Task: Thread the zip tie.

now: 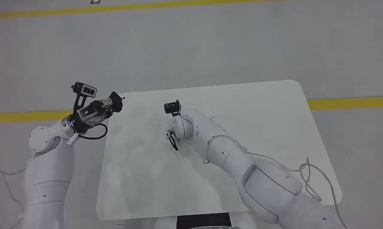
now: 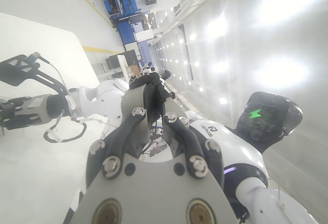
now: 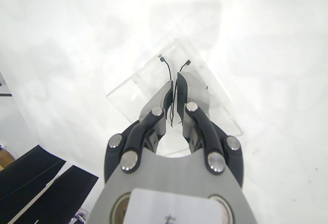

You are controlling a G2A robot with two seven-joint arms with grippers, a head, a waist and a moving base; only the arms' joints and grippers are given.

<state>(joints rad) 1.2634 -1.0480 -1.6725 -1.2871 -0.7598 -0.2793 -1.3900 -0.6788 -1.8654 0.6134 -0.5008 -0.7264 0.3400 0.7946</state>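
1. Top view: the left arm is hanging over the left edge of the white table [image 1: 269, 109], and the left gripper [image 1: 118, 100] is pointing in toward the tabletop with its fingers drawn together. The right arm [image 1: 206, 142] is stretching out over the middle of the table, with its wrist bending down toward the surface.

2. Left wrist view: the left gripper [image 2: 151, 86] is sitting clenched, its two black-padded fingers pressing against each other at the tips. It is hovering clear of the table. The right arm's wrist is showing farther off above the tabletop.

3. Right wrist view: the right gripper [image 3: 174, 78] is pinching the thin black zip tie [image 3: 168, 69] between its pads, the jaws standing almost fully together. Two fine black strands are running out past the fingertips, each ending in a small dark block. The gripper and tie are hanging directly over a clear plate [image 3: 123, 91], which is lying flat on the table. I cannot tell whether the tie is touching the plate.
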